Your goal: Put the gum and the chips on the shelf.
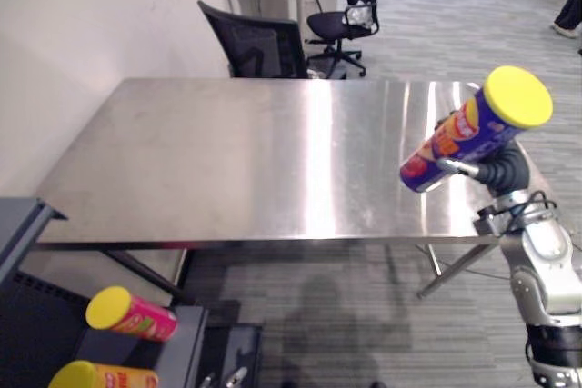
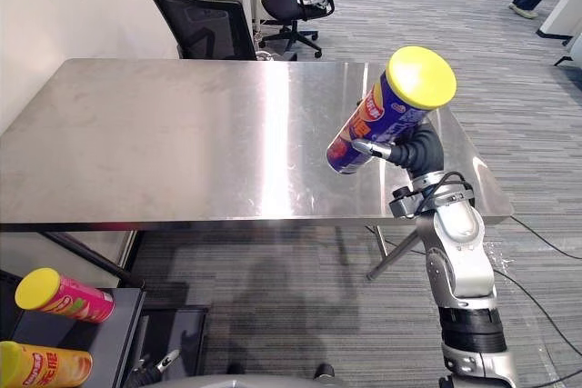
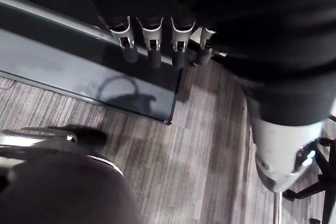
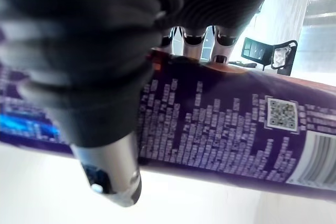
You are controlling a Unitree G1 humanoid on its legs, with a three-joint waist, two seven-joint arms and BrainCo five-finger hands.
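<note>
Glossy printed chips can point(image 2: 368, 134), smooth plastic lid point(image 2: 421, 77), in the right hand point(image 2: 406, 154); beyond it, a brushed, reflective metal table point(image 2: 182, 134).

Two head views down onto one table point(image 1: 227, 152); wrist views close-up

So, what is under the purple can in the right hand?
Only bare steel table; the can hangs tilted above it. The right hand covers part of its side.

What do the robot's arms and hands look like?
The right arm is a silver-grey shell with a black band. The right hand and left hand have silver fingers with dark tips, under a dark ribbed cover reaching the wrist.
</note>
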